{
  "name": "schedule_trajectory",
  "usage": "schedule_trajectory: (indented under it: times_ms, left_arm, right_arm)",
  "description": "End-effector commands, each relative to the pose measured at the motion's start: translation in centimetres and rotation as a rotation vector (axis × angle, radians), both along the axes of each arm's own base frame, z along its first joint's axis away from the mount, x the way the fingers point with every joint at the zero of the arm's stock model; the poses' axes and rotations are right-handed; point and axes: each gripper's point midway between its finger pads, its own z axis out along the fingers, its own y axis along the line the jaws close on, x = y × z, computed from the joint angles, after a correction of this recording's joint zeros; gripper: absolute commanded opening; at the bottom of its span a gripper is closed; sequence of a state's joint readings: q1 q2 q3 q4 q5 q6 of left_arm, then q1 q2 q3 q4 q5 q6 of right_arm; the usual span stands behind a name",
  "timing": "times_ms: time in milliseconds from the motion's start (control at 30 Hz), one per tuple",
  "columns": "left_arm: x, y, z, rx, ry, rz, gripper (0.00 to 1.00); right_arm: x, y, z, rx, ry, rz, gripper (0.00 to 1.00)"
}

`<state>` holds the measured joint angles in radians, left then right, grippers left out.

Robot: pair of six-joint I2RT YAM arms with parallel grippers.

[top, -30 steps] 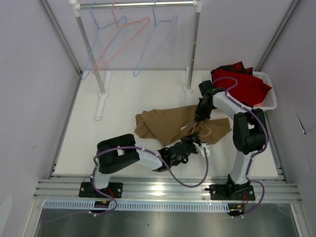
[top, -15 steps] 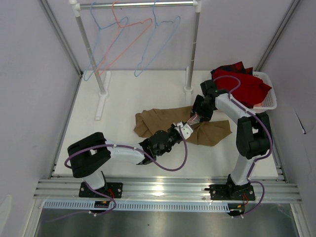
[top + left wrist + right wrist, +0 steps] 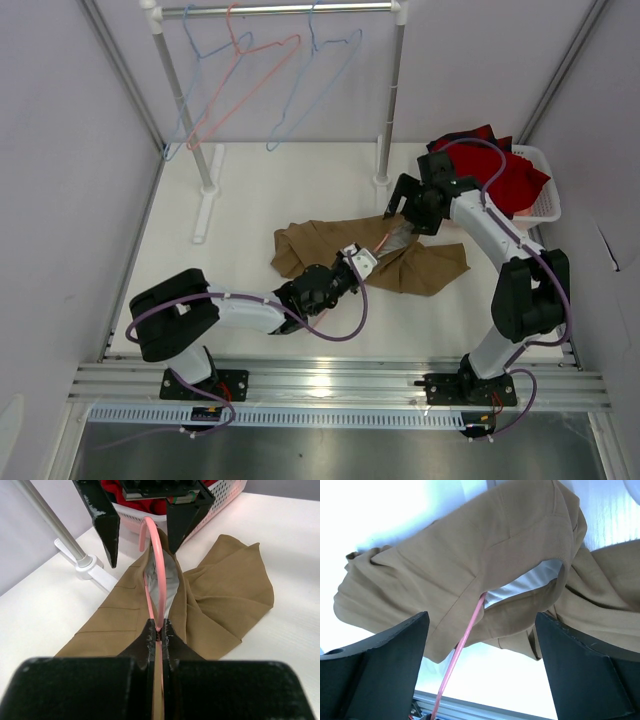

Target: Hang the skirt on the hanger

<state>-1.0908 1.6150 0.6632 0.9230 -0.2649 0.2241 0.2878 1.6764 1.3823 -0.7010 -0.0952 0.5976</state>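
Over the last second the right claw (image 3: pixel 402 216) has let go of the cloth, opened and pulled up and back toward the white basket (image 3: pixel 547 208) holding the red garment (image 3: pixel 500 175). Meanwhile the left arm has risen and shifted a little, keeping the left claw (image 3: pixel 159 628) over the tan skirt (image 3: pixel 310 250).

The left claw is pinched tight on the thin wire of the pink hanger (image 3: pixel 159 575). This keeps the hanger aimed along the arm and into the garment. From the left wrist view the wire runs away from the fingers into a gap in the skirt where the paler lining shows, and its curved hook pokes out at the far end, just below the right claw. How much of the hanger's triangle sits inside the cloth is hidden.

The right claw's fingers stand wide apart, hovering above the skirt and holding nothing. It probably released so the cloth could settle on the wire.

The skirt lies crumpled flat on the table between the two arms, one lobe toward the left and one toward the right. The clothes rack (image 3: pixel 280 10) at the back carries other wire hangers, well apart from all this. The threading looks partway done, and the waistband is not yet spread across the hanger's shoulders
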Motion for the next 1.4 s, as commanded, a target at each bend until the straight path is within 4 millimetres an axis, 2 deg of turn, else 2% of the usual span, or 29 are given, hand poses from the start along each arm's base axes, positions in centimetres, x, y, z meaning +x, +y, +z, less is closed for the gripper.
schedule_trajectory:
  times_ms: [0,100,167,200,233,367,433,467,567,600,667,700,767,867,900,967,1000,1233,1367]
  left_arm:
    - [-0.1,0.0,2.5,-0.103,-0.008,-0.012,0.00]
    - [-0.2,0.1,2.7,-0.105,-0.003,-0.018,0.00]
    - [-0.4,0.4,3.4,-0.121,-0.004,-0.019,0.00]
    - [-0.3,0.6,3.3,-0.115,0.003,-0.013,0.00]
    - [-0.4,0.8,3.5,-0.123,0.010,-0.014,0.00]
    - [-0.3,1.5,4.2,-0.148,0.032,-0.009,0.00]
    - [-0.3,1.8,3.9,-0.141,0.059,-0.003,0.00]
    - [-0.2,2.0,4.6,-0.153,0.057,-0.001,0.00]
    - [0.1,2.4,4.6,-0.139,0.081,0.020,0.00]
    - [0.3,2.4,5.3,-0.147,0.083,0.022,0.00]
    - [0.7,2.8,5.0,-0.125,0.101,0.041,0.00]
    - [1.0,2.8,5.7,-0.138,0.105,0.047,0.00]
    - [1.1,2.9,5.4,-0.124,0.128,0.039,0.00]
    - [1.1,2.8,5.8,-0.125,0.137,0.031,0.00]
    - [1.1,2.8,5.9,-0.127,0.140,0.031,0.00]
    - [1.3,2.9,6.0,-0.126,0.144,0.031,0.00]
    - [1.4,3.0,5.9,-0.122,0.150,0.032,0.00]
    - [1.5,3.5,6.1,-0.127,0.163,0.027,0.00]
    - [1.5,3.5,6.2,-0.129,0.164,0.021,0.00]
  right_arm:
    - [0.6,-0.3,3.7,0.007,-0.097,-0.011,0.88]
    - [0.2,-0.9,4.5,-0.008,-0.131,-0.018,0.72]
    - [0.0,-1.2,4.2,-0.039,-0.157,-0.019,0.61]
    - [-0.1,-1.1,4.4,-0.046,-0.171,-0.011,0.49]
    - [-0.2,-1.5,4.4,-0.072,-0.185,-0.020,0.43]
    - [-0.8,-1.3,3.4,-0.135,-0.187,0.002,0.23]
    - [-0.9,-0.8,3.5,-0.126,-0.219,0.022,0.22]
    - [-1.3,-0.9,2.6,-0.129,-0.205,0.026,0.22]
    - [-1.5,-0.8,1.5,-0.146,-0.200,0.044,0.19]
    - [-1.5,-0.7,1.2,-0.155,-0.195,0.049,0.19]
    - [-1.3,-0.8,0.6,-0.175,-0.189,0.060,0.19]
    - [-0.9,-1.0,0.0,-0.196,-0.179,0.058,0.21]
    - [-0.3,-1.0,-1.0,-0.213,-0.169,0.068,0.25]
    - [1.1,-0.9,-0.9,-0.235,-0.195,0.066,0.33]
    - [1.6,-0.8,-1.6,-0.246,-0.186,0.070,0.34]
    - [2.5,-1.1,-1.8,-0.274,-0.188,0.061,0.35]
    - [2.7,-1.2,-2.7,-0.295,-0.166,0.062,0.35]
    - [4.9,-2.5,-2.7,-0.385,-0.206,0.004,0.39]
    - [5.5,-3.1,-3.2,-0.441,-0.187,-0.003,0.39]
